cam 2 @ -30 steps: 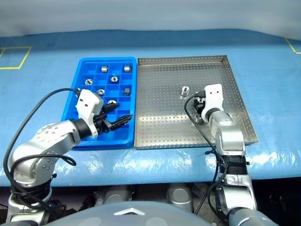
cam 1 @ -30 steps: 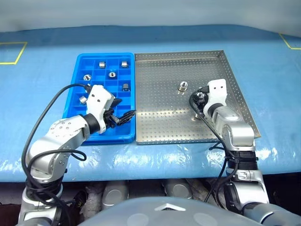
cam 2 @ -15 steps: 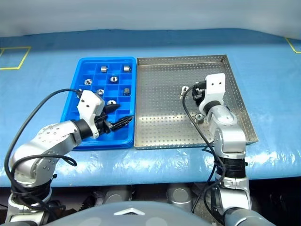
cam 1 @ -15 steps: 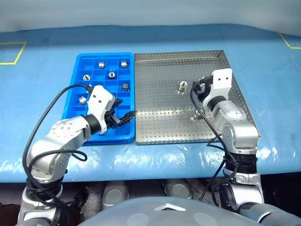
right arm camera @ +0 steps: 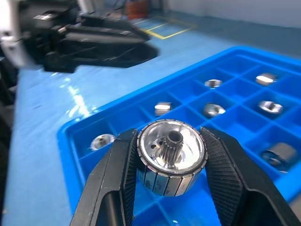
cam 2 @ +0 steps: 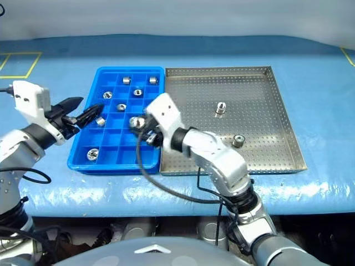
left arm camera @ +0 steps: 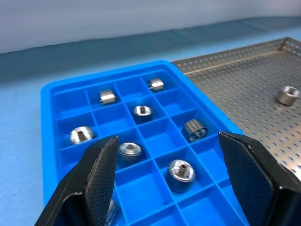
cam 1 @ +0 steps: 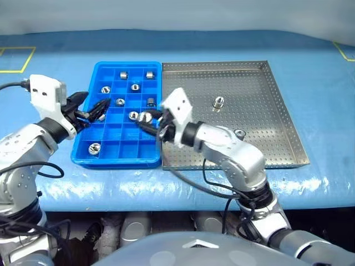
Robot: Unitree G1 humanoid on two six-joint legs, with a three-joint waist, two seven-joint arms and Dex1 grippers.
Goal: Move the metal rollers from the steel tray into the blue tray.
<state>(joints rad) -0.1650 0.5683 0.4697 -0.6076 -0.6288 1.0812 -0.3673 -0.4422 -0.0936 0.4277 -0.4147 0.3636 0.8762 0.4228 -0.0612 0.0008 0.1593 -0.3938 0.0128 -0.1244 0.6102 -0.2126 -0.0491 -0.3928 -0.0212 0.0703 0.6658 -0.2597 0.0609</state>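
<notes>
Head view: the right gripper (cam 1: 148, 117) is clamped on a metal roller (cam 1: 145, 117) over the blue tray (cam 1: 118, 159), near the tray's edge beside the steel tray (cam 1: 288, 138). Two rollers (cam 1: 219, 102) lie behind it in the steel tray. The left gripper (cam 1: 93, 105) hangs at the tray's outer rim.

Left wrist view: its fingers (left arm camera: 101, 169) stand apart.

Right wrist view: empty compartments lie beneath.

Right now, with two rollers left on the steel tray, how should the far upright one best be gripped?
Probably from above, across its curved side wall. The far roller stands on end on the steel tray, hole upward, with open floor all round, so the fingers can drop either side. The right pincer holds its roller across the round wall the same way.
</notes>
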